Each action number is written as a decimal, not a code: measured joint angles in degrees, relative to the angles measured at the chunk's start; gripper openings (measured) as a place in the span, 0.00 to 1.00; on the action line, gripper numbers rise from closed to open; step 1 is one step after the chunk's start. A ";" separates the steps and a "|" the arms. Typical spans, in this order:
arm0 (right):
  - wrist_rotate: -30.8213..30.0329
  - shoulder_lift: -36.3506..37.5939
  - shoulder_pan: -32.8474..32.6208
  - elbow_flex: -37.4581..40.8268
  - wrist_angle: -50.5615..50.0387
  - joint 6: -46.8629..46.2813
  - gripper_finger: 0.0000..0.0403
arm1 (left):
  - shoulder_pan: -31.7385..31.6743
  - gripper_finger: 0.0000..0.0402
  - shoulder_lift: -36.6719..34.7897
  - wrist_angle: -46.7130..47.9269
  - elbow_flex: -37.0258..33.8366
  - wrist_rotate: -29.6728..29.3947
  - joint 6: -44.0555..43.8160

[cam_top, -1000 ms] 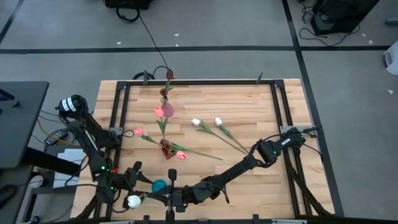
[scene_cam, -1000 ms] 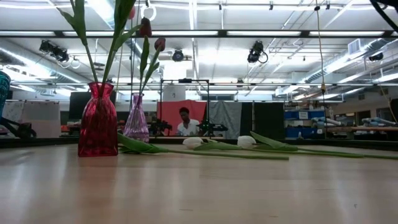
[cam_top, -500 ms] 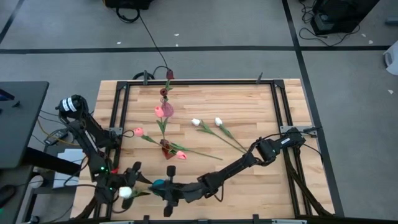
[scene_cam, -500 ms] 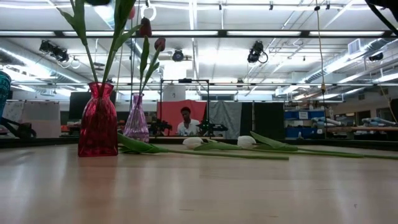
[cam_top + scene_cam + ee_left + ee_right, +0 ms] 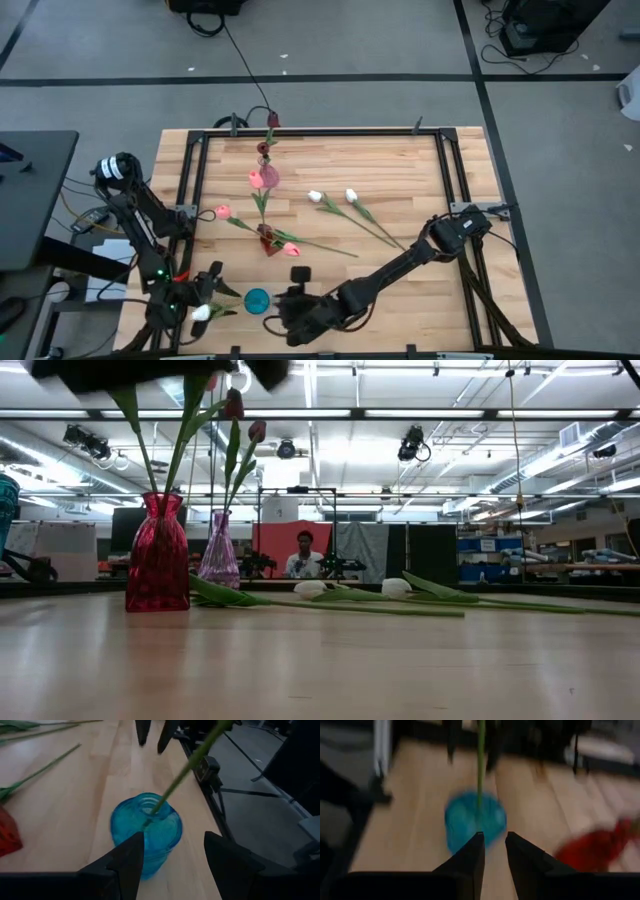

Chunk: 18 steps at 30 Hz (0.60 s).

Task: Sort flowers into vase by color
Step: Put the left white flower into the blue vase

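Note:
A white tulip (image 5: 200,313) stands with its stem (image 5: 186,767) in the blue vase (image 5: 257,299) near the table's near edge and leans toward my left gripper. My left gripper (image 5: 175,855) is open, and its fingers stand wide apart just left of the vase (image 5: 145,827). My right gripper (image 5: 283,302) is just right of the vase, open by a narrow gap with nothing between its fingers (image 5: 142,730). In the right wrist view the stem (image 5: 481,765) rises from the vase (image 5: 475,820) ahead of that gripper (image 5: 495,850).
A red vase (image 5: 268,237) and a pink vase (image 5: 265,178) with maroon tulips stand mid-table. Two white tulips (image 5: 333,197) lie right of them. Pink heads (image 5: 222,212) (image 5: 291,249) show beside the red vase. A dark frame (image 5: 440,150) runs around the table.
My right gripper has drawn back toward the table's right, away from the blue vase. The white tulip's head has shifted toward the left gripper, and its stem stays in the vase. In the low view a blurred dark arm has come in at the top.

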<state>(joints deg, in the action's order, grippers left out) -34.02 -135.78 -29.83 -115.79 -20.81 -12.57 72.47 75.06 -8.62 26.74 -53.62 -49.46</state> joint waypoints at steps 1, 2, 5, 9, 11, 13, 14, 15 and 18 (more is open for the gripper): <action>-0.33 0.06 -0.22 0.00 -3.32 -2.05 0.23 | 0.41 0.53 -0.01 0.56 0.00 -1.04 -0.37; -0.68 0.06 -0.32 0.02 -6.55 -4.02 0.23 | 0.85 0.53 -0.02 1.12 0.00 -1.83 -0.64; 1.18 0.06 0.29 0.02 -13.84 -9.09 0.23 | 2.19 0.53 -0.12 2.33 0.00 -3.32 -0.75; 3.69 0.07 1.51 0.04 -17.73 -11.81 0.23 | 3.56 0.53 -1.41 3.06 0.00 -5.76 -0.47; 3.14 0.71 1.74 0.07 -18.63 -11.92 0.23 | 3.81 0.53 -2.67 4.28 0.00 -6.19 -0.45; 3.19 1.99 2.00 0.07 -18.82 -11.85 0.23 | 3.80 0.53 -4.15 5.68 0.01 -6.71 -0.31; 3.25 2.87 2.08 0.15 -19.11 -11.56 0.23 | 3.80 0.53 -4.96 6.57 0.00 -7.16 -0.14; 3.30 3.83 2.20 0.57 -19.11 -11.39 0.23 | 3.78 0.53 -5.72 7.24 0.00 -7.67 0.03; 4.72 7.43 3.17 3.47 -17.91 -10.80 0.23 | 3.80 0.53 -7.71 7.73 0.00 -8.37 2.37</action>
<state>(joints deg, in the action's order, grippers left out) -29.29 -128.35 -26.67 -112.32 -38.72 -23.38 76.27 67.35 -0.89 26.74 -61.98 -47.09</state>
